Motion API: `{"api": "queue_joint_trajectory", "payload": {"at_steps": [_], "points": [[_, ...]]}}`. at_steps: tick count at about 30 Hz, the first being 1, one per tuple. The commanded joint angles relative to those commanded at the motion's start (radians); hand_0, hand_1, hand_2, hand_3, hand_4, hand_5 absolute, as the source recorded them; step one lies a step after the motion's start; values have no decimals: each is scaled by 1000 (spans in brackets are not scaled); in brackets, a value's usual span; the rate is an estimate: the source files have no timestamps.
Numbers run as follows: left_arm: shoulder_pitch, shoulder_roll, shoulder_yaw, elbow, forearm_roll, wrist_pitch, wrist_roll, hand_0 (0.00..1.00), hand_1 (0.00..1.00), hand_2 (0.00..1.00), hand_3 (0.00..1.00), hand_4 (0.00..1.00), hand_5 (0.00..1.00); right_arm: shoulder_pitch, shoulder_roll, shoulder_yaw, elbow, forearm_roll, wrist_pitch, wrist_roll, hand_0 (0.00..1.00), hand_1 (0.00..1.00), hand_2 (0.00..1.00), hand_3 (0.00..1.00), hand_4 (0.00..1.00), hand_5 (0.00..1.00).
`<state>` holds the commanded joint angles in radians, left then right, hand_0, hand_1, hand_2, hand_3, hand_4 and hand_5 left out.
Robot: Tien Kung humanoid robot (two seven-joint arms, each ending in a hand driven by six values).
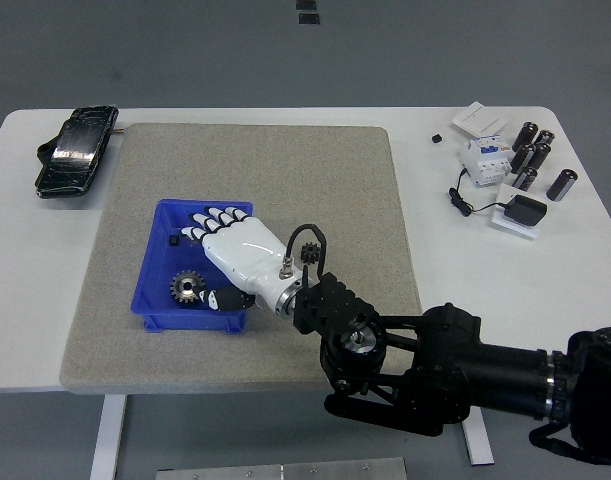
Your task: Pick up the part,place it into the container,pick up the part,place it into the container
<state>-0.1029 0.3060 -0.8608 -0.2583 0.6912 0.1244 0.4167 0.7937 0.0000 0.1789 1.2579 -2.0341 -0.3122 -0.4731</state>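
The white right hand (228,248) hovers over the blue plastic container (165,270), fingers spread flat and gripping nothing, hiding much of the bin's interior. At the hand's 8 o'clock, a dark toothed gear (188,289) lies on the container floor. A small black piece (172,241) at 9 o'clock is too tiny to identify.

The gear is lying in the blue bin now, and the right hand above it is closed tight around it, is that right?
Not quite. The gear does lie in the blue bin, but the right hand is not closed around it. The head view shows the fingers spread open above the bin, holding nothing, with the gear lying free beside the hand.
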Motion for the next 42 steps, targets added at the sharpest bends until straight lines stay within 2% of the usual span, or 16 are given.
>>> {"api": "queue_joint_trajectory", "payload": {"at_steps": [3, 7, 11, 12, 14, 17, 18, 23, 31, 41, 42], "points": [[-1, 0, -1, 0, 2, 0, 0, 683, 639, 592, 587, 660, 269, -5, 0, 4, 5, 21, -13, 11, 998, 998, 994, 929, 825, 477], [-1, -1, 0, 0, 3, -1, 0, 683, 639, 592, 587, 660, 270, -26, -1, 53, 38, 91, -68, 49, 973, 978, 955, 902, 800, 442], [0, -3, 0, 0, 2, -1, 0, 683, 639, 592, 587, 660, 270, -55, -36, 141, 75, 134, -128, 62, 973, 978, 955, 902, 800, 442], [1, -3, 0, 0, 1, 0, 0, 683, 639, 592, 587, 659, 269, -58, -48, 158, 75, 134, -133, 61, 705, 759, 796, 820, 782, 449], [2, -4, -1, 0, 0, 0, 0, 683, 639, 592, 587, 659, 269, -62, -84, 206, 63, 134, -137, 56, 705, 759, 796, 820, 782, 449], [4, -5, 1, 0, -2, 0, 0, 683, 639, 592, 587, 659, 269, -61, -132, 228, 37, 133, -124, 51, 705, 759, 796, 820, 782, 449], [3, -5, 1, 0, -3, 0, -1, 683, 639, 592, 586, 659, 270, -62, -146, 222, 27, 132, -116, 49, 605, 710, 772, 793, 761, 429], [0, -5, 6, 2, -11, 1, -6, 683, 639, 592, 586, 659, 270, -71, -191, 158, -18, 135, -74, 45, 605, 710, 772, 793, 761, 429], [-3, -5, 7, 2, -12, 0, -6, 683, 639, 592, 586, 659, 269, -70, -192, 65, -71, 160, -45, 51, 569, 694, 770, 779, 735, 402], [-5, -6, 11, 1, -15, 0, -7, 683, 639, 592, 586, 657, 268, -47, -171, 19, -126, 147, -29, 61, 532, 669, 736, 755, 729, 399], [-5, -6, 11, 1, -14, 0, -7, 683, 639, 592, 586, 657, 268, -46, -171, 17, -130, 139, -23, 60, 474, 595, 672, 689, 716, 391]]}}
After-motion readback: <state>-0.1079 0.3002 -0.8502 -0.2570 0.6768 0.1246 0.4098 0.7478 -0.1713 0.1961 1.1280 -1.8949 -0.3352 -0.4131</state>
